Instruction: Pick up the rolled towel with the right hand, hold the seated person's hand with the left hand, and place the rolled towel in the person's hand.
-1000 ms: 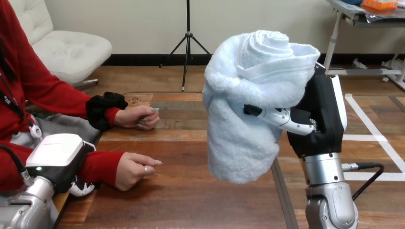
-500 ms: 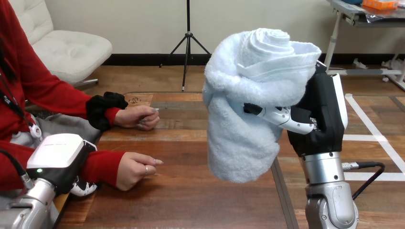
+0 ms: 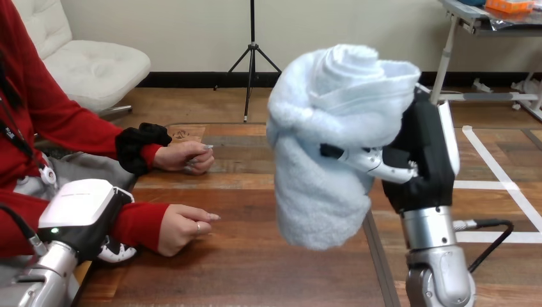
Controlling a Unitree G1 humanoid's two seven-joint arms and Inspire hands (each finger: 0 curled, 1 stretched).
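The towel point(image 3: 326, 147) is off the table point(image 3: 255, 268), held upright at centre frame in the right hand point(image 3: 422, 160). The spiral end of the roll faces up and the loose lower end hangs free below the grip. The right hand's thumb crosses the front of the roll at mid-height and is clamped on it; the fingers behind the cloth are hidden. The left hand point(image 3: 83, 214) sits at lower left, on the sleeve of the person's near hand point(image 3: 182, 227), and how far it is closed cannot be told. It holds the person's near forearm by the sleeve, near the wrist. The near hand rests on the table with its fingers loosely curled. The far hand point(image 3: 185, 157) lies above it in the frame, lightly closed. Both are well apart from the towel. Assessment: the towel looks soft, light and thick, and it bulges above the thumb. It should compress readily and is unlikely to slip or be damaged, though a slack grip may let the roll unwind. The best purchase is around the middle of the roll, as now, with the ends left clear for handover.
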